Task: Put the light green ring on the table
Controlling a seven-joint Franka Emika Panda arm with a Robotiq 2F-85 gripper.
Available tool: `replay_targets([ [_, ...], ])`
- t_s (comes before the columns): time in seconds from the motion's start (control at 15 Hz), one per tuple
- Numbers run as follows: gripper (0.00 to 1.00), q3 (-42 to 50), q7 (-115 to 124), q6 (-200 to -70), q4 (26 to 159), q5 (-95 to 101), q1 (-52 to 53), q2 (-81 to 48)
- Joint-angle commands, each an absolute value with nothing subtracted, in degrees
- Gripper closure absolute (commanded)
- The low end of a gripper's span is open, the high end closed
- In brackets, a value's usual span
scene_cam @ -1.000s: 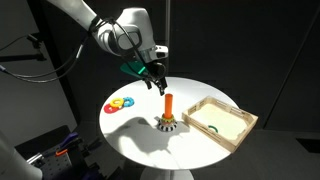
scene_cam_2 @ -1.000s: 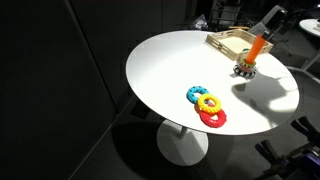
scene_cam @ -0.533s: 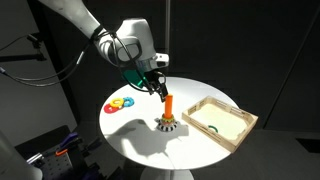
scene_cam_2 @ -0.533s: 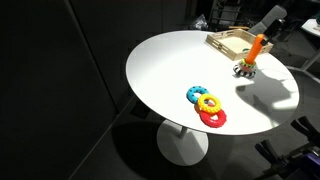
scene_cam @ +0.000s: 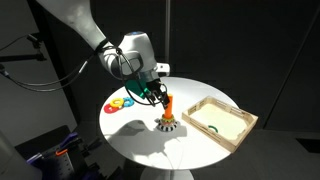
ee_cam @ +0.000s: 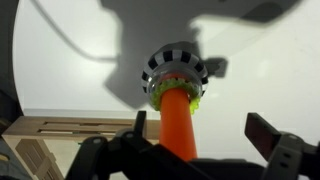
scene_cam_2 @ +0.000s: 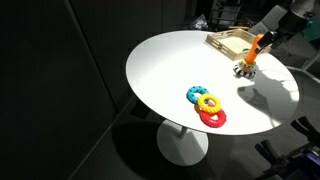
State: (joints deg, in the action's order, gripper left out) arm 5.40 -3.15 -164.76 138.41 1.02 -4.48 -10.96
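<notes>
**Fingers apart over the peg on a white table**

The fingers [ee_cam: 199,122] stand apart and grip nothing. The orange peg [ee_cam: 178,118] reaches up between them, nearer one finger. Directly below them, the light green ring [ee_cam: 176,66] sits around the peg's foot on the round white table [scene_cam_2: 165,70]. A light-wood tray [scene_cam: 222,120] lies to one side of the fingers, and red, yellow and blue rings [scene_cam_2: 206,106] lie to the other. The arm's shadow falls across the table, and the room around is dark.
</notes>
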Motion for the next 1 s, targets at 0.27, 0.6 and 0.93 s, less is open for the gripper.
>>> replay_targets([
  [0.27,0.00,5.41,-3.31,-168.06,135.36,0.89,-5.73,-17.78],
  [0.6,0.00,4.38,-4.17,-169.53,133.26,0.24,-6.74,-21.69],
  [0.93,0.00,2.55,-4.75,-171.13,130.33,-0.22,-8.32,-25.11],
])
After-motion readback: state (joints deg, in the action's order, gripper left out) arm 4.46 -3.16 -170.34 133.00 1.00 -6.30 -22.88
